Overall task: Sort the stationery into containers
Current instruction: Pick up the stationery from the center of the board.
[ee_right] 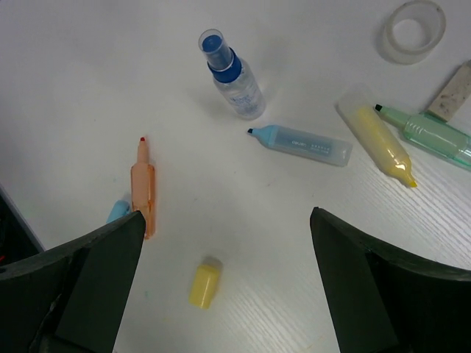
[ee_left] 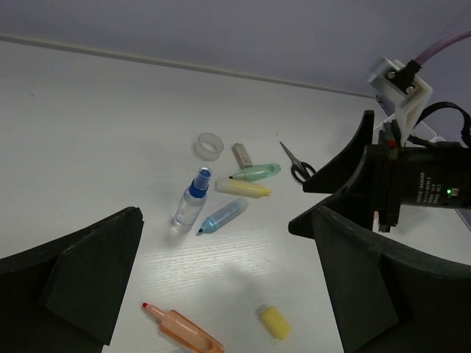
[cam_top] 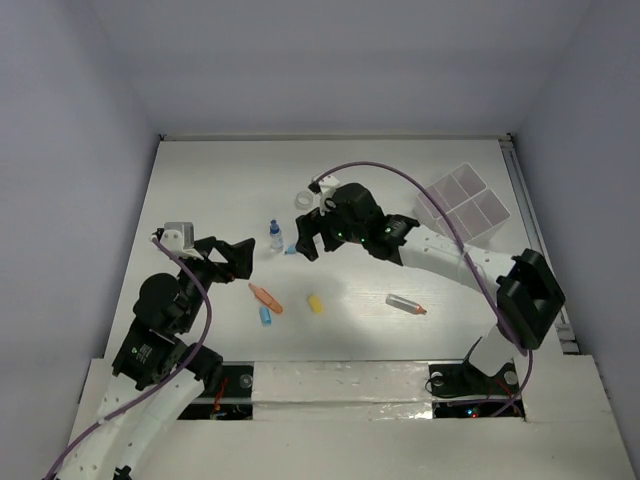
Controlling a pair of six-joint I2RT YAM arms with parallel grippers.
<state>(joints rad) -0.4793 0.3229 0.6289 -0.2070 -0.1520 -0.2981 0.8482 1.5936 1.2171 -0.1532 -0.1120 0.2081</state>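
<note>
- Presently left gripper (cam_top: 232, 258) and right gripper (cam_top: 306, 238) both spread wide, holding nothing.
- Right gripper above bottle (ee_right: 234, 73), blue marker (ee_right: 302, 143), yellow cap (ee_right: 204, 282).
- Tray (cam_top: 462, 205) well apart, far right.

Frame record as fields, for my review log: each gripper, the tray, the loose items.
left gripper: open, holding nothing
right gripper: open, holding nothing, above the highlighters
clear divided plastic tray: far right, nothing visible inside
loose on white table: blue-capped clear spray bottle, clear tape ring, blue highlighter, yellow highlighter, green highlighter, orange highlighter, yellow cap, grey pen
</note>
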